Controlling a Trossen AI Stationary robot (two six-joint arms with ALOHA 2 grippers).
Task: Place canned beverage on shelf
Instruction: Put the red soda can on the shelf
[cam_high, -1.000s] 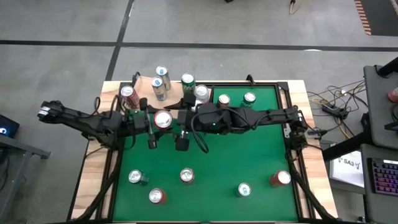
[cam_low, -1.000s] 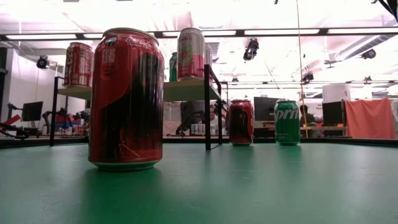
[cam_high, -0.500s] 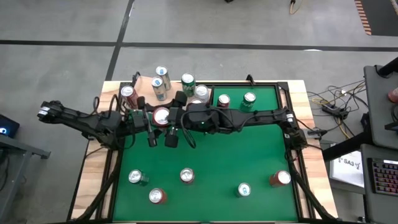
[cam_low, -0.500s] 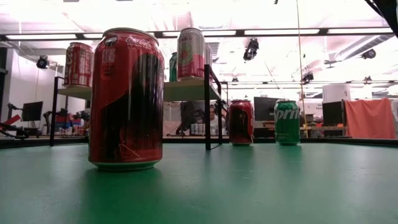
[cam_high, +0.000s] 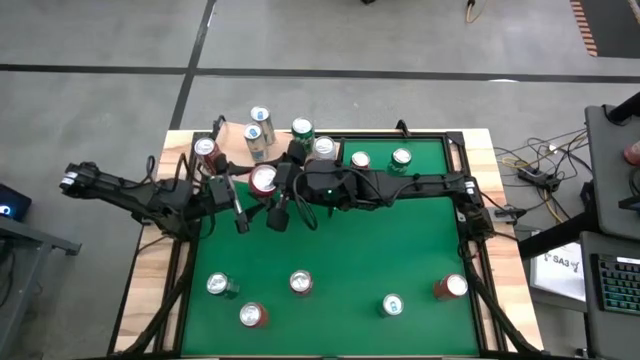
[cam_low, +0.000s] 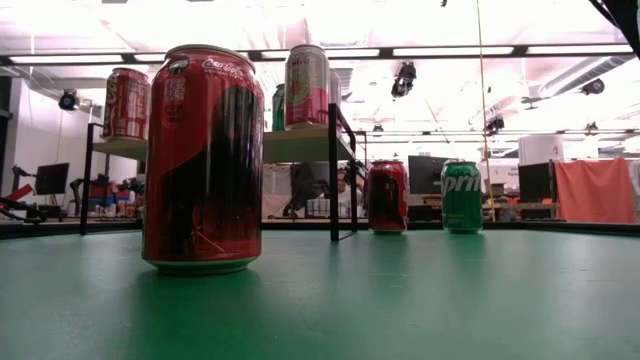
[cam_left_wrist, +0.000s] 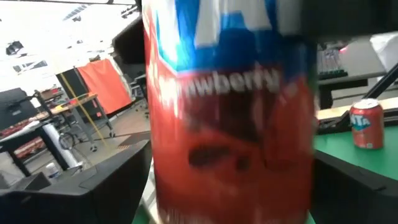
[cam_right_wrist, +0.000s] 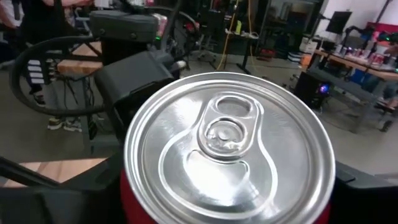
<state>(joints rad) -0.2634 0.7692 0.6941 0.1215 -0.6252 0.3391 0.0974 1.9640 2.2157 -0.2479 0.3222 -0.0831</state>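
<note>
The strawberry can (cam_high: 263, 180), a smooth red cylinder with a blue band and a bright ribbed aluminium lid, sits clamped in the right gripper (cam_high: 279, 192). The left gripper (cam_high: 240, 201) flanks the can; I cannot tell whether it grips. Only the left wrist view reads the label, and only the right wrist view shows the pull tab. The pale wood-grain shelf (cam_high: 232, 140) lies just beyond both grippers.
</note>
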